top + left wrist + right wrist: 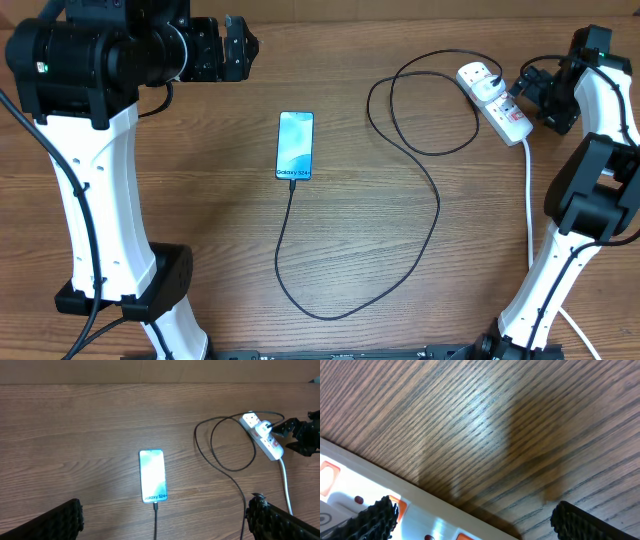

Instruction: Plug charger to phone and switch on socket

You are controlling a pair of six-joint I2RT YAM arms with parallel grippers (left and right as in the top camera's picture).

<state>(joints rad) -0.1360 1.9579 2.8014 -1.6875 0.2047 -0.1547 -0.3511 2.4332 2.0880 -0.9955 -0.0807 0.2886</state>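
The phone [295, 145] lies flat on the wooden table with its light-blue screen glowing, also seen in the left wrist view [152, 476]. The charger [437, 205] is a thin black cable. Its small connector [155, 506] sits against the phone's bottom edge and looks inserted. Its white plug [479, 74] sits in the socket [503, 108], a white power strip at the back right. My right gripper [532, 97] is open right beside the strip. In its wrist view one finger [375, 517] overlaps the socket [350, 487] by its red switches. My left gripper [236, 48] hangs open and empty, far back left of the phone.
The charger cable runs in wide loops between phone and strip [320, 313]. A thick white lead [529, 200] goes from the strip towards the front right, along the right arm's base [545, 290]. The left arm's base [150, 290] stands at the front left.
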